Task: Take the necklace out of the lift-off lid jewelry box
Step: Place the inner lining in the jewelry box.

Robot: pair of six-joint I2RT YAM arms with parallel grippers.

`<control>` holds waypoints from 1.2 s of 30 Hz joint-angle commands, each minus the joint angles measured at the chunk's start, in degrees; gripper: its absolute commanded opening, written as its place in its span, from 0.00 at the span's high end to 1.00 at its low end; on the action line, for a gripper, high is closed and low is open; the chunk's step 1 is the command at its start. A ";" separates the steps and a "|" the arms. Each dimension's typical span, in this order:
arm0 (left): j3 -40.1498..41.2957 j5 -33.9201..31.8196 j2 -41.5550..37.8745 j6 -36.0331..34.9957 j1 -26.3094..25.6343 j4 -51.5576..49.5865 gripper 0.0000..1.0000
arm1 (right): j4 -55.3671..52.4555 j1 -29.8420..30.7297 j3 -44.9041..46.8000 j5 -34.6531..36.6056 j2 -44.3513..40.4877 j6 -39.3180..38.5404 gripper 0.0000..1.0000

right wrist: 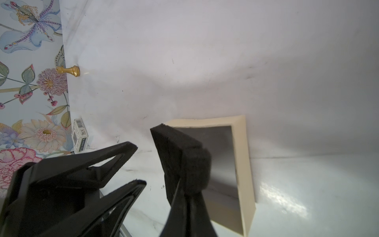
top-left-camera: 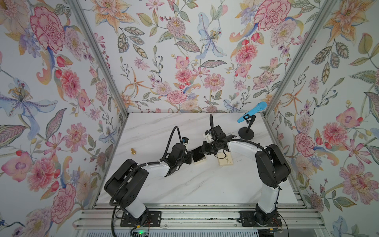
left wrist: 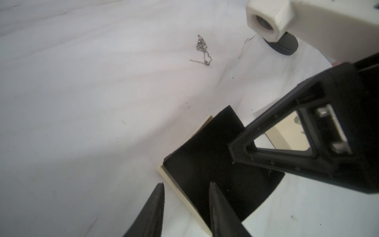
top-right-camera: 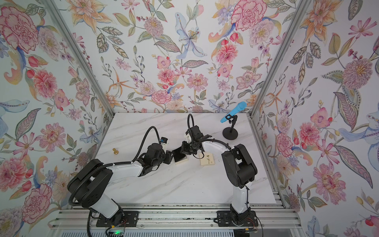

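Note:
The necklace (left wrist: 202,49) lies in a small silvery heap on the marble table, outside the box; I cannot make it out in the top views. The jewelry box base (top-left-camera: 200,161) (top-right-camera: 182,161) (right wrist: 243,160) sits mid-table with a bare interior. My right gripper (right wrist: 189,192) (top-left-camera: 203,150) is shut on the black foam insert (right wrist: 180,151) (left wrist: 205,164), holding it tilted above the base. My left gripper (left wrist: 187,197) (top-left-camera: 189,157) is open beside the base, one finger on each side of its cream wall (left wrist: 180,190). The lid (top-left-camera: 225,161) (top-right-camera: 207,159) lies flat to the right.
A gold knob (top-left-camera: 133,151) (right wrist: 69,70) stands towards the left wall. A blue microphone (top-left-camera: 252,111) on a black stand (top-left-camera: 246,133) occupies the back right corner. Flowered walls enclose the table on three sides. Both arms meet over the middle.

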State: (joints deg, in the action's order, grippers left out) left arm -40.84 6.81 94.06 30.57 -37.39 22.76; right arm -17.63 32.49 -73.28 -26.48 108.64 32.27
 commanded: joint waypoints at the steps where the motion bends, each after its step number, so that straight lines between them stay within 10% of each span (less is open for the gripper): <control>1: -2.24 -0.75 1.93 -0.95 -0.83 0.79 0.62 | -3.10 -0.05 -0.43 -0.85 -0.36 -2.50 1.00; 32: -8.99 -3.28 10.44 -2.79 -3.39 -7.60 0.71 | -10.45 2.44 -4.87 4.96 4.96 -7.57 1.00; 36: -8.29 -3.56 10.45 -2.46 -3.77 -7.73 0.73 | -10.41 2.75 -5.08 4.77 4.03 -7.88 0.88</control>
State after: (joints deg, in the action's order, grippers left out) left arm -49.45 3.62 102.83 28.64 -39.86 18.85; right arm -26.20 34.57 -76.84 -22.41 112.53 25.63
